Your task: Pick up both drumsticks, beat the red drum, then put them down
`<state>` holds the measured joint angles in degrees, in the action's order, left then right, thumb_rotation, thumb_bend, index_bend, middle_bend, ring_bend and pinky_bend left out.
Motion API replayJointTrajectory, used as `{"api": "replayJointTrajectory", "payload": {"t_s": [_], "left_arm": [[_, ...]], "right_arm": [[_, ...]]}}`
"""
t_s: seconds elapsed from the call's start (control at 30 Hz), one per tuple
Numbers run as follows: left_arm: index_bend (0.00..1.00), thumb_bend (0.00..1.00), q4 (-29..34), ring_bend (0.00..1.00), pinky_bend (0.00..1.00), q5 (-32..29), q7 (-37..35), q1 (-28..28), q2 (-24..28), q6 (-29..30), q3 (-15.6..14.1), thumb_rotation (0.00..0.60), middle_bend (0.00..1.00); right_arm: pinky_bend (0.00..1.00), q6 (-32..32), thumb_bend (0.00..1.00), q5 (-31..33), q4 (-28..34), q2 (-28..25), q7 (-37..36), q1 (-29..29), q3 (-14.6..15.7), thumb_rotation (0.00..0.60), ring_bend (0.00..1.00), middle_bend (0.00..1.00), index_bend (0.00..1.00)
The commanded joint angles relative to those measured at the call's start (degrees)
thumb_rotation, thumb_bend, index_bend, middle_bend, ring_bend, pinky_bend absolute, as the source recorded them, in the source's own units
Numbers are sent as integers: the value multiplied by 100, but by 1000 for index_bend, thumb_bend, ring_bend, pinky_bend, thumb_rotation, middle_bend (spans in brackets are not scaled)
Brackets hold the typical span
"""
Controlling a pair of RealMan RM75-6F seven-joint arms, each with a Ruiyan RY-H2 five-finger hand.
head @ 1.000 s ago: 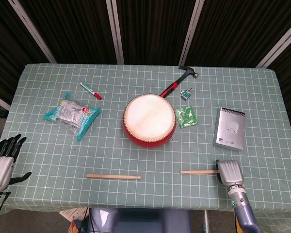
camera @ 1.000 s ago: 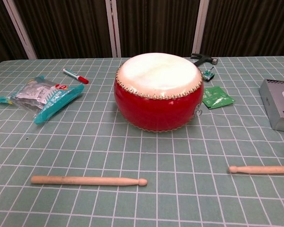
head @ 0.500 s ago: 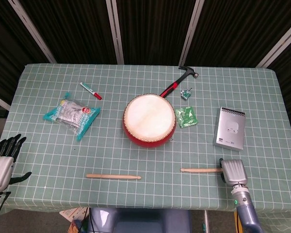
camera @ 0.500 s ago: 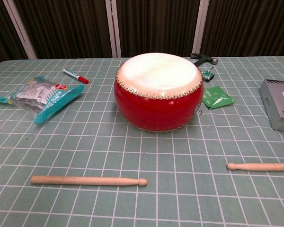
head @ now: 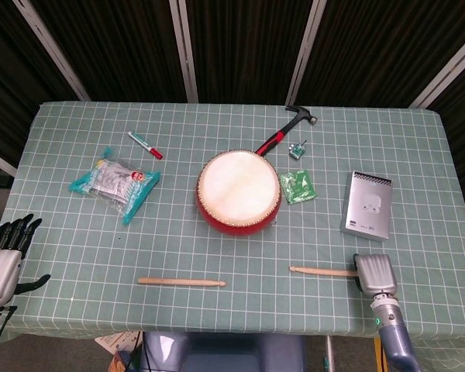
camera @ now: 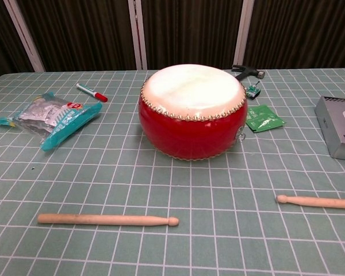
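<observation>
The red drum (head: 239, 192) (camera: 191, 111) with its pale skin stands mid-table. One drumstick (head: 181, 282) (camera: 107, 219) lies loose on the cloth in front of the drum, left of centre. The other drumstick (head: 322, 271) (camera: 316, 201) lies near the front right; its butt end runs under my right hand (head: 376, 273), whose back faces the camera and which grips it. My left hand (head: 4, 260) hangs over the table's left edge, fingers spread, holding nothing. Neither hand shows in the chest view.
A hammer (head: 285, 130), a small green tag (head: 297, 149) and a green packet (head: 299, 187) lie behind and right of the drum. A grey box (head: 367, 205) sits at the right. A snack bag (head: 114, 183) and a red marker (head: 145, 145) lie at the left.
My right hand has slid a little right, drawing the right drumstick with it; in the chest view its tip has lifted slightly. The left hand has not moved.
</observation>
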<state>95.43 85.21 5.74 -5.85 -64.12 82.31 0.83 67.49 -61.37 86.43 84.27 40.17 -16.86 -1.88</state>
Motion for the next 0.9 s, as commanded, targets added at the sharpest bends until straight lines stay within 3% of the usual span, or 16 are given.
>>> {"api": "replayJointTrajectory", "payload": {"t_s": [0.03,0.17,0.37,0.57,0.63,0.77,0.9], "left_arm": [[0,36,3,0,48,2,-3,0,2,-3,-3,600,0],[0,36,11,0,48,4,-10,5,8,8,-3,600,0],[2,37,43,0,49,3,-3,2,23,-4,-7,600,0],[41,47,87,28,107,13,65,2,34,32,10,600,28],[66,57,112,88,176,20,80,3,41,44,12,600,98],[147,118,167,303,328,15,130,-17,71,28,27,600,324],[256,166,206,599,650,21,286,-71,67,6,67,600,584]], "right_arm": [[1000,27,492,-34,119,-79,-35,1,1,600,1000,1000,865],[1000,161,508,-145,564,-364,-200,18,-73,600,1000,999,883],[1000,296,532,-199,1815,-1282,-910,113,-319,600,1000,1000,911],[1000,293,549,-175,2249,-1765,-1479,223,-371,600,1000,1000,921],[1000,262,549,-188,2255,-1825,-1591,241,-340,600,1000,1000,921],[1000,178,549,-179,2299,-1891,-1742,226,-315,600,1000,1000,921],[1000,161,549,-204,2320,-1912,-1790,208,-296,600,1000,1000,921]]}}
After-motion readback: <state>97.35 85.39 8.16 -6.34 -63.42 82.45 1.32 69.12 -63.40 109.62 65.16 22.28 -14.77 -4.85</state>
